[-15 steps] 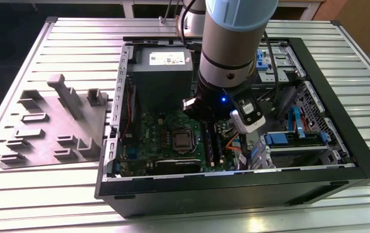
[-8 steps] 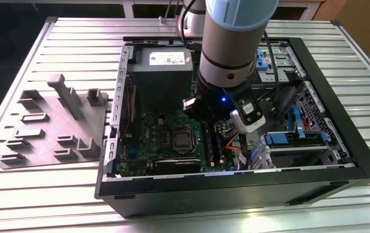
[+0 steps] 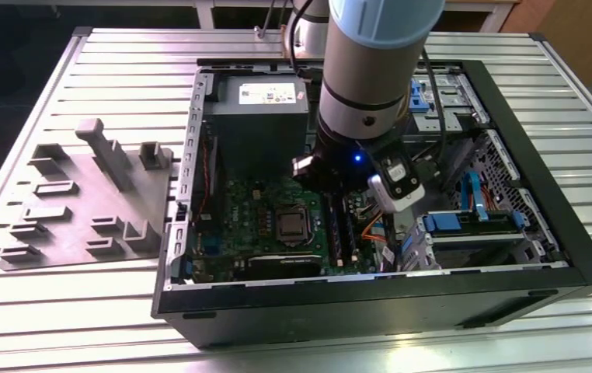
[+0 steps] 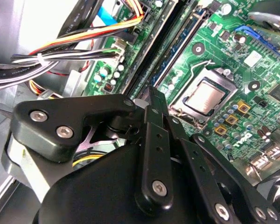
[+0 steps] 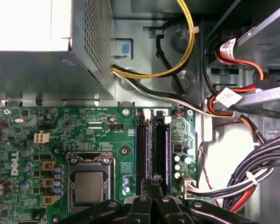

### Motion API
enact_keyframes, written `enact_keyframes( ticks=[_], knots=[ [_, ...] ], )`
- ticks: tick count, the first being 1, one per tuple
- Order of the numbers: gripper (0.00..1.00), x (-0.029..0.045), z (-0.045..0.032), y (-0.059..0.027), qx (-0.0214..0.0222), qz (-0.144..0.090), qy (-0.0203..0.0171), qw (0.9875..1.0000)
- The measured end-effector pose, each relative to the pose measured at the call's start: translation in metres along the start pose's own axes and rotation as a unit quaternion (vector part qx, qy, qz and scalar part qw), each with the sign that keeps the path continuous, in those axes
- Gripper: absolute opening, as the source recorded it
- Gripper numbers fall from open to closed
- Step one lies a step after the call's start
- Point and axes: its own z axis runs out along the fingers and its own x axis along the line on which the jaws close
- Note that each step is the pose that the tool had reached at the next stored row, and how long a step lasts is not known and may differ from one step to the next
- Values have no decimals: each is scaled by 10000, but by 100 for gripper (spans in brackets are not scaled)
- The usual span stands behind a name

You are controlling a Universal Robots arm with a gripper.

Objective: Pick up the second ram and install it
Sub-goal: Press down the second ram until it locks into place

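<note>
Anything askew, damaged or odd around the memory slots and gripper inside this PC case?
Nothing stands out. The gripper sits shut directly over the RAM slots on the motherboard, with sticks lying straight in them. The cable bundle stays off to the side, and the processor looks undisturbed.

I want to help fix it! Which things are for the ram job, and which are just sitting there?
For the job: gripper, ram stick in a slot, black memory slots.
Just sitting: grey tray, cable bundle, processor, power supply.
</note>
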Motion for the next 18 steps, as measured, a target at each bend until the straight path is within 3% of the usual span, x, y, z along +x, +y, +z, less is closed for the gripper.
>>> enact_keyframes(
  ticks=[5, 18],
  knots=[
    [10, 1, 5, 44, 0, 1, -1, 10000],
    [10, 5, 30, 268, 0, 5, -2, 10000]
  ],
)
